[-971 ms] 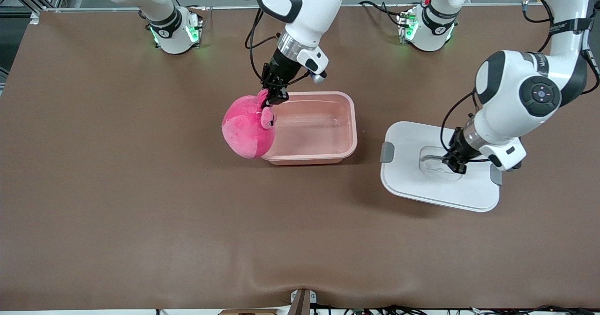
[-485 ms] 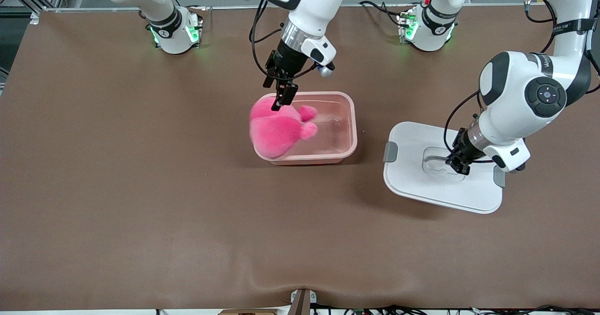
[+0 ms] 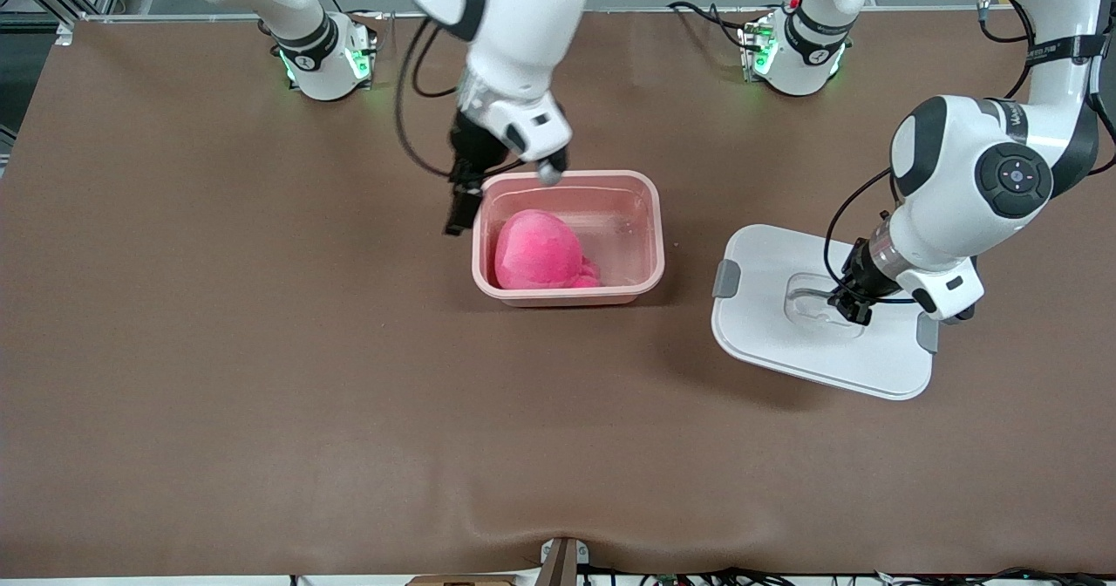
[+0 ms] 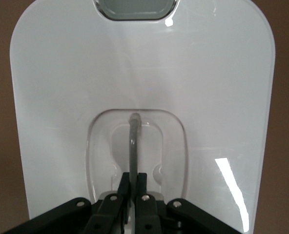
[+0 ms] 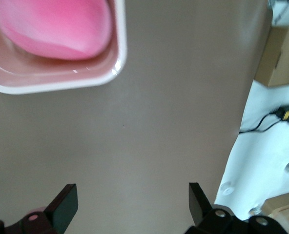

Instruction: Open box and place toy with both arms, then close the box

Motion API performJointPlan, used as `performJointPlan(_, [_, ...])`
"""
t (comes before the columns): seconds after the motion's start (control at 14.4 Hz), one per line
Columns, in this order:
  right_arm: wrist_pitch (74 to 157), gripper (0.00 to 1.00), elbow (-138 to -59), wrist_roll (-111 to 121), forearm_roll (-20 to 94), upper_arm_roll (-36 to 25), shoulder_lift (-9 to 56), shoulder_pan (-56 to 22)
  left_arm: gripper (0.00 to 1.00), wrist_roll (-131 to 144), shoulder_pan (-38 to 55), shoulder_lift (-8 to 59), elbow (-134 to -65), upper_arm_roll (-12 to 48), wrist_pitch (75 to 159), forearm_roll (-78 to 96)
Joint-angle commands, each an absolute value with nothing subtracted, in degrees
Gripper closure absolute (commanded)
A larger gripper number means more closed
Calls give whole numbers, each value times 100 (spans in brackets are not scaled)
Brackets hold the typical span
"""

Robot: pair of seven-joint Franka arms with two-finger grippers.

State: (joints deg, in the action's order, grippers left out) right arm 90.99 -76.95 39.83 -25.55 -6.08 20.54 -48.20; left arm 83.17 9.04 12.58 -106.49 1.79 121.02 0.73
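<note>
The pink toy lies inside the open pink box, at the end toward the right arm; it also shows in the right wrist view, inside the box's rim. My right gripper is open and empty, over the table just beside that end of the box; its midpoint shows in the right wrist view. The white lid lies on the table toward the left arm's end. My left gripper is shut on the lid's centre handle, fingers clamped either side of it.
The brown table spreads wide nearer the camera. One grey clip faces the box, another sits at the lid's end away from the box. The arm bases stand along the farther edge.
The toy has dropped from my right gripper into the box. My right gripper has opened and moved off the box toward the right arm's end. The left gripper stays on the lid handle.
</note>
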Motion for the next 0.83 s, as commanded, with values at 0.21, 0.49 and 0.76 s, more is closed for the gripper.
performJointPlan(0.21, [9053, 0, -7734, 3885, -1462, -527, 1627, -2772, 100, 8253, 896, 1187, -10696, 193, 12138, -35])
performJointPlan(0.49, [8982, 0, -7796, 3876, -495, -545, 1416, -1331, 100, 8367, 914, 1169, -10635, 202, 12085, -35])
performJointPlan(0.76, [8895, 0, -8155, 2764, -106, -686, 924, -914, 100, 8963, 976, 1090, -10504, 482, 12033, -18])
